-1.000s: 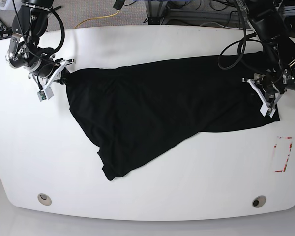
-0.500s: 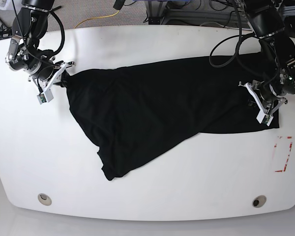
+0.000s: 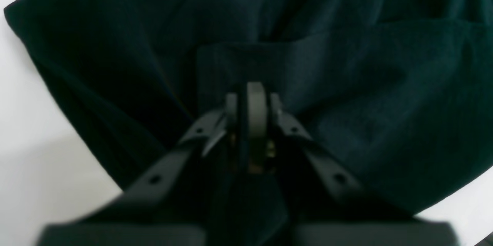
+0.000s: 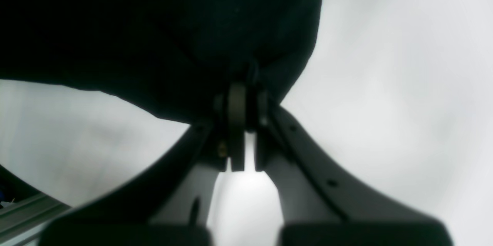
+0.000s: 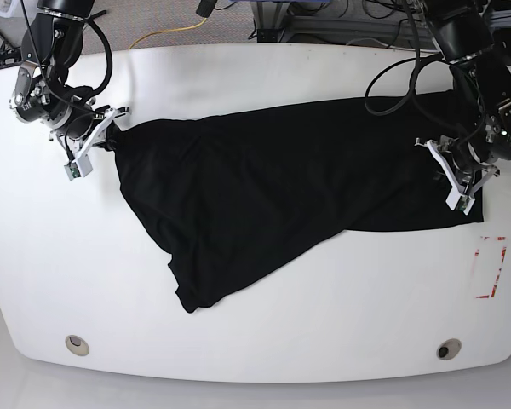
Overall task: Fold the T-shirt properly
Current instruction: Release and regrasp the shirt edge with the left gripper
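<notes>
The white table (image 5: 264,341) carried the T-shirt (image 5: 272,196), plain black side up, spread crumpled across the middle; its long axis ran from nine o'clock to three o'clock, with a loose tail sagging toward seven. The right gripper (image 5: 111,136), at the nine o'clock end, was clamped on a bunched corner of the cloth, jaws pressed together in the right wrist view (image 4: 240,96). The left gripper (image 5: 447,170) sat on the three o'clock end; its fingers (image 3: 256,107) looked nearly together over the fabric, though I cannot tell whether they pinched it. Each arm had one end nearest, so the cloth lay stretched between them, probably for straightening before folding.
</notes>
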{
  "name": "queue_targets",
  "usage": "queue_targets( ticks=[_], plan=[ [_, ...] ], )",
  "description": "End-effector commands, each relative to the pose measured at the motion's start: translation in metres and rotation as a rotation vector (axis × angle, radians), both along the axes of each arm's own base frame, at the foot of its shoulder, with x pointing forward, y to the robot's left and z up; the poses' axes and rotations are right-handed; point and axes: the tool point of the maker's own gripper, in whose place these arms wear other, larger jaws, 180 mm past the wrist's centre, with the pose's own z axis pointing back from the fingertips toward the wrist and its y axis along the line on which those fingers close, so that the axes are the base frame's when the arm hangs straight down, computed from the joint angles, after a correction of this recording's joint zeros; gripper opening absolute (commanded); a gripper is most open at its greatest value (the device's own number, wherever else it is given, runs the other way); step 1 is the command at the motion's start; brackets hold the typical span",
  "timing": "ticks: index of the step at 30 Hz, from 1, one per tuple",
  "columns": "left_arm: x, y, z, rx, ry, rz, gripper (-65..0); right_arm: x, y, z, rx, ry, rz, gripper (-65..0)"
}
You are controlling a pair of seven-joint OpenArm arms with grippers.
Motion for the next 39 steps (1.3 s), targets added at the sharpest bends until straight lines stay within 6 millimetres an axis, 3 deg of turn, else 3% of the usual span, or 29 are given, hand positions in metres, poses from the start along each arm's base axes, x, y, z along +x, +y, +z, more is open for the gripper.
queue_targets(
  ticks=[1,4,6,10,17,22,31,35,39],
  plan=[
    [0.011,0.016,0.020,0.008,-0.070,0.036,-45.8,0.009,-0.004,0.012,-0.008,-0.045,0.006,-65.0],
    [0.015,0.027,0.029,0.004,-0.100,0.078,-33.2,0.009,-0.004,0.012,-0.008,-0.045,0.006,-65.0],
    [0.016,0.030,0.031,0.003,-0.106,0.088,-29.6,0.009,-0.004,0.012,-0.008,-0.045,0.006,-65.0],
    [0.023,0.030,0.027,-0.025,-0.099,0.097,-30.7,0.009,-0.004,0.012,-0.008,-0.045,0.006,-65.0],
    [0.026,0.043,0.001,-0.091,-0.020,0.137,-31.1,0.009,-0.004,0.012,-0.008,-0.045,0.006,-65.0],
    [0.030,0.041,0.000,-0.107,-0.035,0.139,-31.1,0.009,-0.004,0.012,-0.008,-0.045,0.006,-65.0],
    [0.031,0.015,-0.010,-0.097,0.003,0.049,-31.7,0.009,-0.003,0.012,-0.007,-0.045,0.007,-65.0],
    [0.026,0.011,-0.017,-0.092,0.026,0.036,-36.5,0.009,-0.003,0.012,-0.007,-0.045,0.007,-65.0],
    [0.024,0.011,-0.018,-0.092,0.031,0.036,-37.2,0.009,-0.003,0.012,-0.007,-0.045,0.007,-65.0]
  ],
)
